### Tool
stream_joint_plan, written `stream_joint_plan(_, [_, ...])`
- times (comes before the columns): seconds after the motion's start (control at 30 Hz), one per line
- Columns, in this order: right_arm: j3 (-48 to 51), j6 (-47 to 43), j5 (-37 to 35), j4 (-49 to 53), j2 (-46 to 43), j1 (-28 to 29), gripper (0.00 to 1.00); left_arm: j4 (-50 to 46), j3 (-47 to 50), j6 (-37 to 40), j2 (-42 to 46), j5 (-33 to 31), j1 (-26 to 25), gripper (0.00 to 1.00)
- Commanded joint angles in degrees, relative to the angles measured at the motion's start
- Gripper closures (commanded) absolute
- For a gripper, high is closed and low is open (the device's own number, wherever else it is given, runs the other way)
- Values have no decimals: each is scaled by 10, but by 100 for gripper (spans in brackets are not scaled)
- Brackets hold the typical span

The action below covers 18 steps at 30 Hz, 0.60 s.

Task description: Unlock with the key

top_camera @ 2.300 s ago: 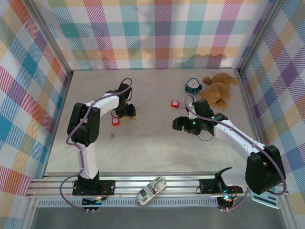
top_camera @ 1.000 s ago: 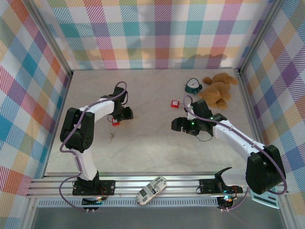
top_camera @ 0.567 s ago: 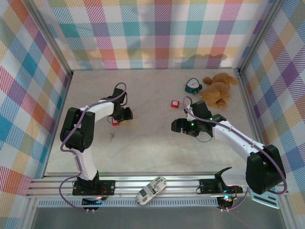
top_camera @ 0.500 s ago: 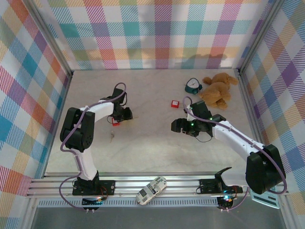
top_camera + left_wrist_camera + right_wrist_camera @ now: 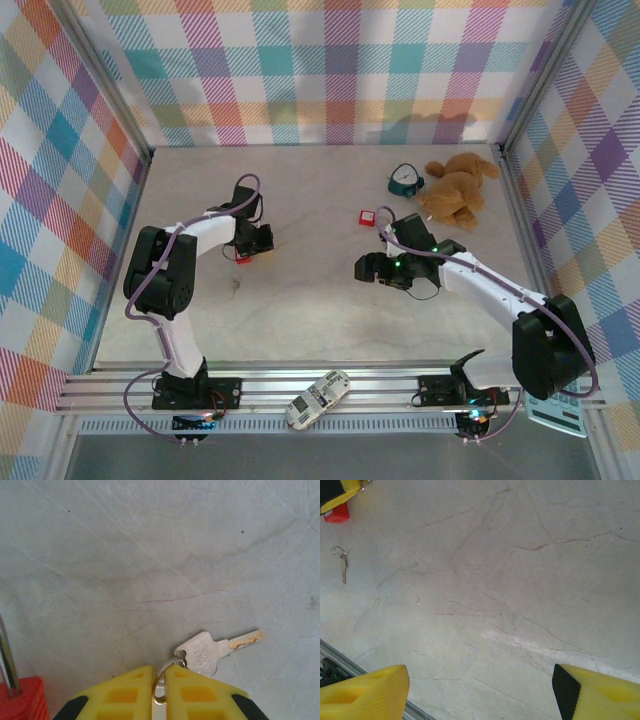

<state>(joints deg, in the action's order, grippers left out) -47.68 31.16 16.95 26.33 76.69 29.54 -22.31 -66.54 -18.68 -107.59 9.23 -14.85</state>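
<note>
The left gripper [image 5: 159, 672] has its yellow fingers drawn almost together, pinching the thin wire ring [image 5: 167, 663] of the key [image 5: 212, 650]. The key is silver with a flat stamped head, and its toothed blade, tinged tan, lies flat on the pale table [image 5: 150, 555] pointing right. A red padlock [image 5: 22, 700] sits just to its left. The right gripper [image 5: 480, 680] hangs wide apart, holding nothing.

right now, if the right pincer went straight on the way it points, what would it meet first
The right pincer probably meets bare table first; the loose key lies off that line.
</note>
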Motion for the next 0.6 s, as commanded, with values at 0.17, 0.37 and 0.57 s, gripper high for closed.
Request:
stream_joint_plan(0.17, [-18, 12, -9, -6, 7, 11, 24, 34, 11, -10, 14, 36, -3, 100])
stream_joint_plan(0.37, [-24, -7, -17, -3, 1, 14, 24, 18, 0, -3, 48, 57, -8, 100])
stream_joint_plan(0.57, [-32, -28, -12, -17, -20, 14, 23, -25, -39, 33, 93, 76, -44, 100])
